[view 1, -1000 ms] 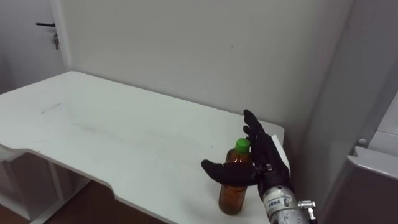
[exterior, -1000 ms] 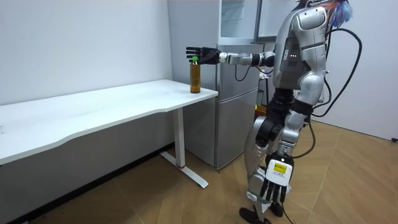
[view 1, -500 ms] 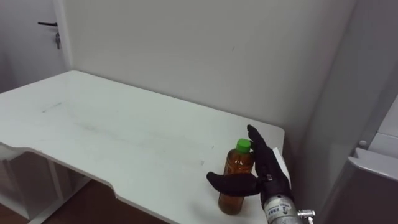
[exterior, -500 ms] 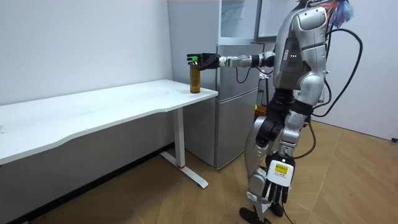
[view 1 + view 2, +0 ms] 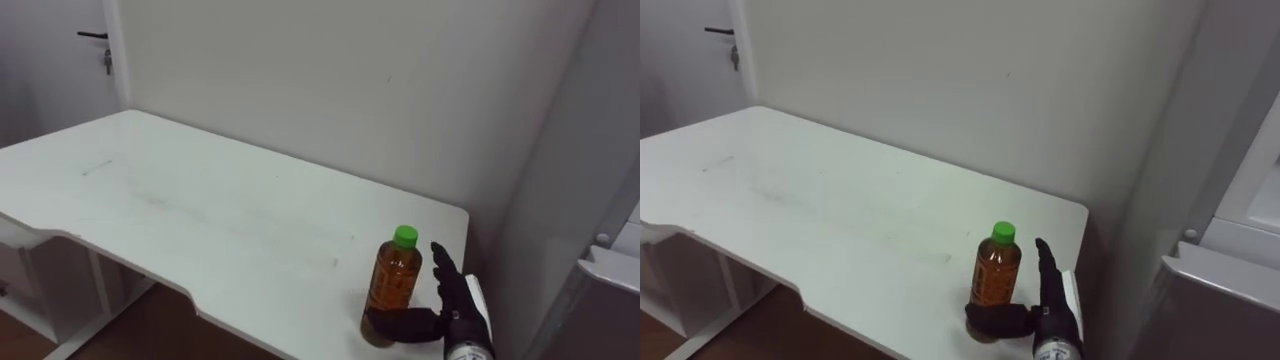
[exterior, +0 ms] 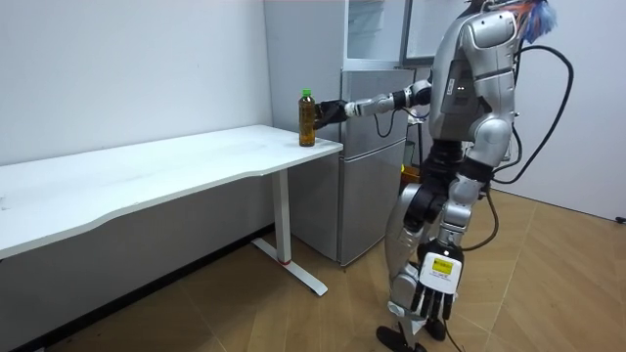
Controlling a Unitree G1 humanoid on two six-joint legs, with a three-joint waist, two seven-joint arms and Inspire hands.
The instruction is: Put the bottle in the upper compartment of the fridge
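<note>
Amber plastic green-capped bottle, lower right on white bench, looks full, heavyish, slick; my right hand open at its base; grip mid-body.

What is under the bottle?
The white table: the bottle stands upright near its corner. The right hand has its thumb across the front of the base, so where it meets the table is hidden.

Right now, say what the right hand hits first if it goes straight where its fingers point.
Probably the wall. The right hand points its fingers past the bottle, which stands beside them with the thumb across its base, though depth is unclear.
</note>
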